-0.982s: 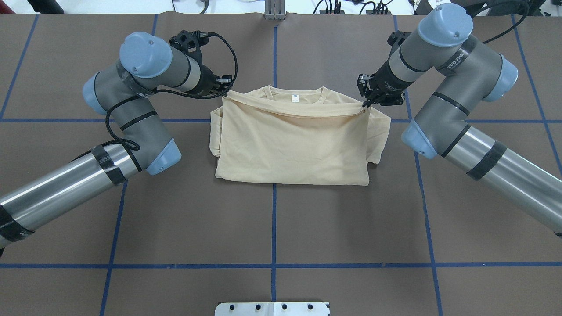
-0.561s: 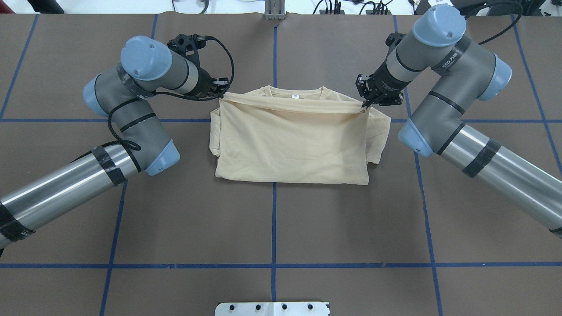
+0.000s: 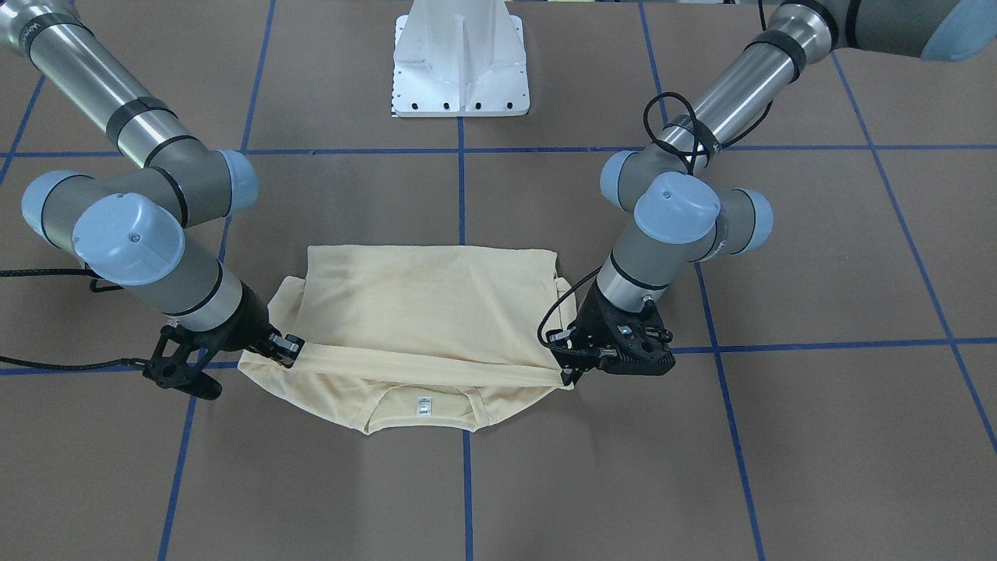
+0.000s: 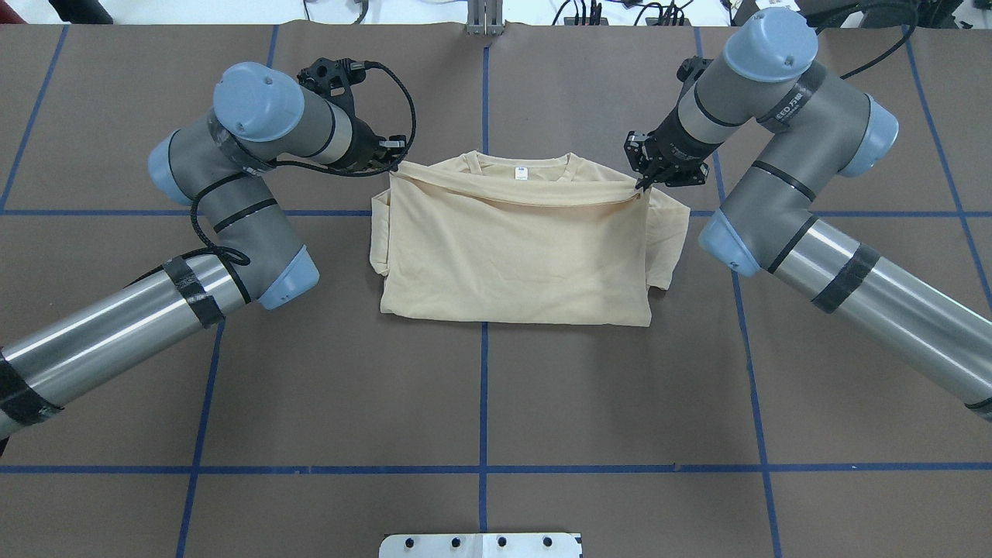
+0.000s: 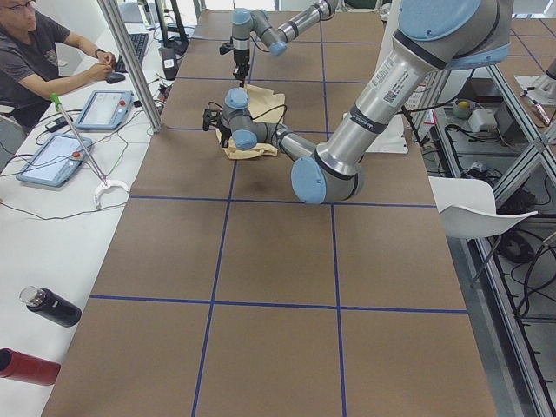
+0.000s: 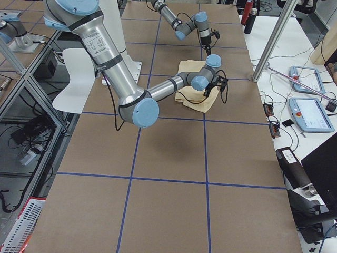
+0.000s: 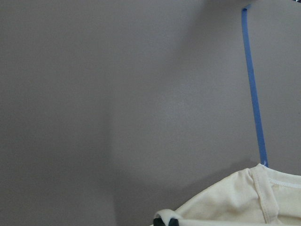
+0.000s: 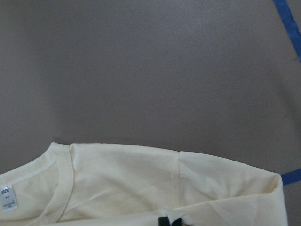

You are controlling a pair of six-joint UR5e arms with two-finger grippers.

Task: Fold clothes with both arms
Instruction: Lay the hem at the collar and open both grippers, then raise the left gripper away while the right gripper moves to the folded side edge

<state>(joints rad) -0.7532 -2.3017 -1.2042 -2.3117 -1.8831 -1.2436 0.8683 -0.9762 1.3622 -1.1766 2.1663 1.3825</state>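
The pale cream-yellow clothes (image 4: 515,256) lie folded on the brown table, front side up under the fold, print hidden. The folded-over edge is drawn taut just short of the collar, and the white neck label (image 4: 521,173) still shows. My left gripper (image 4: 393,167) is shut on that edge's left corner, and my right gripper (image 4: 642,184) is shut on its right corner. In the front-facing view the left gripper (image 3: 566,372) is on the right and the right gripper (image 3: 292,351) on the left, the clothes (image 3: 424,304) between them. Both wrist views show cream fabric (image 7: 235,197) (image 8: 141,183) pinched at the black fingertips.
Blue tape lines (image 4: 483,403) divide the table into squares. The white pedestal base (image 3: 459,62) stands at the robot's edge. A person (image 5: 39,52) sits at a side bench with tablets (image 5: 104,109) and bottles (image 5: 50,306). A support pole (image 6: 271,45) rises beside the table.
Both arms shifted slightly, the right elbow drifting inward. The held edge stays just below the collar, and both grippers keep their hold on the corners.
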